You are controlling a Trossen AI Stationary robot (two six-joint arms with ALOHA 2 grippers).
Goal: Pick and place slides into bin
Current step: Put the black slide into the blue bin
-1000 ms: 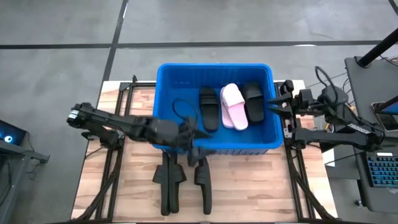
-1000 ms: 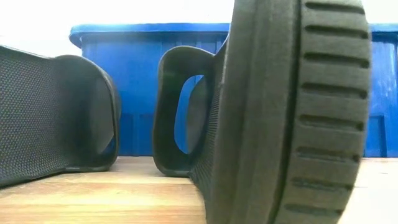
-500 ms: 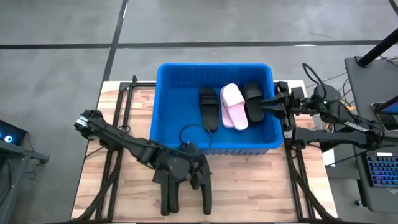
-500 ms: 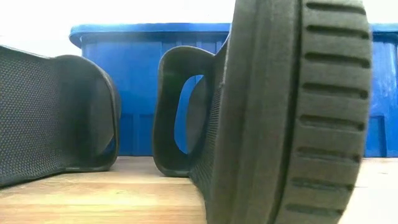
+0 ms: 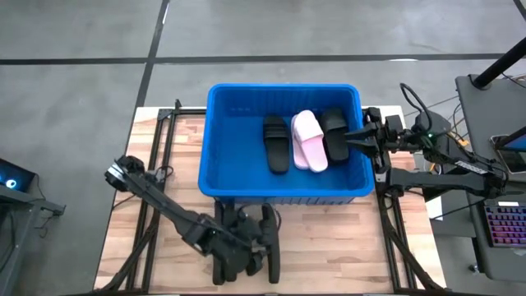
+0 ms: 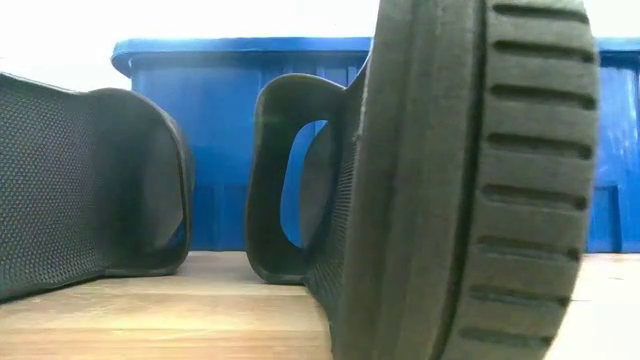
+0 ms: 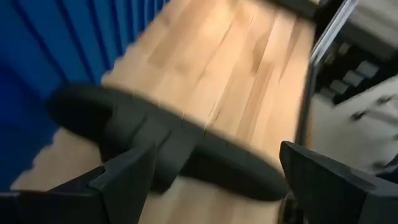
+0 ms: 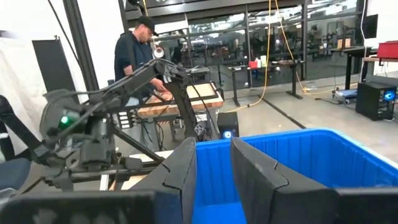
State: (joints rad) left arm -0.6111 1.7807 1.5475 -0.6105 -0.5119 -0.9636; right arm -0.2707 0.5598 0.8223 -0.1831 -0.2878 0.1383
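Black slide (image 7: 186, 152) lies on the table just beyond the left gripper (image 7: 211, 180), jaws spread apart.

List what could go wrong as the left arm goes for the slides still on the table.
The left gripper hovers open over two black slides lying close together; its fingers could catch both or shove one aside. A lifted slide could also clip the rim of the bin, which is right beside them.

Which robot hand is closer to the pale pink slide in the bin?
Right gripper, at the bin's right rim beside the black slide. Left gripper is over black slides outside.
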